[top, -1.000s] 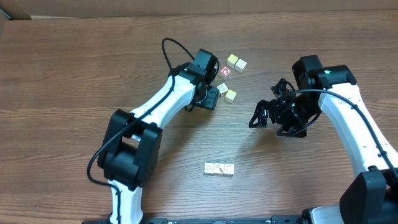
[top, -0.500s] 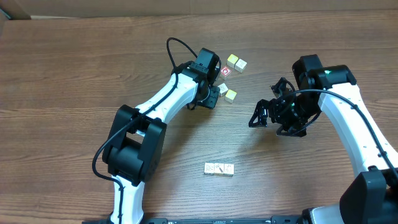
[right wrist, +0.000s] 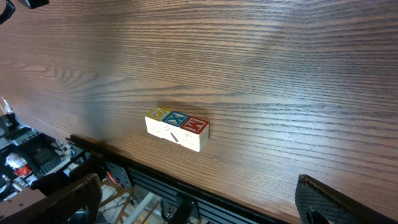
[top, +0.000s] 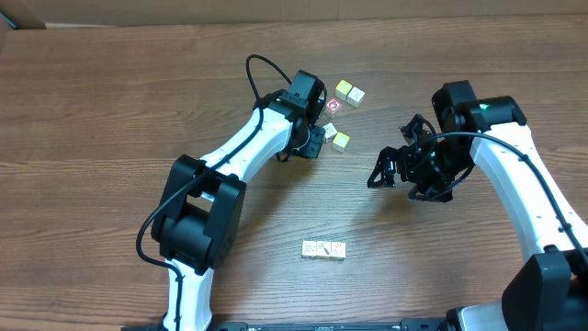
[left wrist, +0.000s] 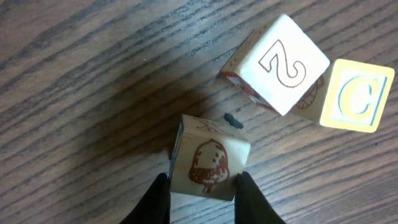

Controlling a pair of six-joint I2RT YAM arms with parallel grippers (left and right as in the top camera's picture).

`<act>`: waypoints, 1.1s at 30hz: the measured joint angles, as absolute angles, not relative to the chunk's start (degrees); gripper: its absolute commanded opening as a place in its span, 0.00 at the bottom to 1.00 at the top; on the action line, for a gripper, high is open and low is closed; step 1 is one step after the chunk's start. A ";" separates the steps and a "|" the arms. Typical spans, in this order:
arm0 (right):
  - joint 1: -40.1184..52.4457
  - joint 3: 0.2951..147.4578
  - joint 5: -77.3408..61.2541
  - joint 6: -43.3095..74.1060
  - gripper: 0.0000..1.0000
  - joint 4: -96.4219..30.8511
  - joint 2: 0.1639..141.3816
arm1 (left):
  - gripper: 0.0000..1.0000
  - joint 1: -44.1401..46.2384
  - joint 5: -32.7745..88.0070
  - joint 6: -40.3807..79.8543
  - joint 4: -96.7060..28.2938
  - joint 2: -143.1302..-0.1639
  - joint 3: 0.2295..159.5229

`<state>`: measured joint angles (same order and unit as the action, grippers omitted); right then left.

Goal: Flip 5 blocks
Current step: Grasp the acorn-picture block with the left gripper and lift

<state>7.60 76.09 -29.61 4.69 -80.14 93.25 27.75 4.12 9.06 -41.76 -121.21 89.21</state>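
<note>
Now the left pincer [left wrist: 202,190] had narrowed onto a small pale wooden cube with a brown acorn picture [left wrist: 210,163], gripping both sides where it sat on the brown wooden worktop [left wrist: 74,74], seemingly ready to flip; the right pincer [top: 384,172] hung wide open, empty

Brown wooden table [top: 110,110] with scattered blocks [top: 323,249]

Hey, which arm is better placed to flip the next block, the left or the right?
Left. The left gripper brackets the acorn block, fingers against both its sides. The right gripper hangs open over the table, apart from every block.
</note>
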 measured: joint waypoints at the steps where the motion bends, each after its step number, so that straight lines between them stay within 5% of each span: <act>1: 7.60 76.09 -29.58 4.71 1.00 -80.12 93.25 | 0.10 27.75 4.14 9.02 -42.06 -121.21 89.30; 22: 7.60 76.09 -29.58 4.69 1.00 -80.66 93.25 | 0.04 27.77 -2.44 16.40 -63.79 -113.16 92.31; 33: 7.60 76.09 -29.61 4.69 1.00 -81.54 93.25 | 0.04 33.87 -3.09 26.28 -51.51 -88.27 58.92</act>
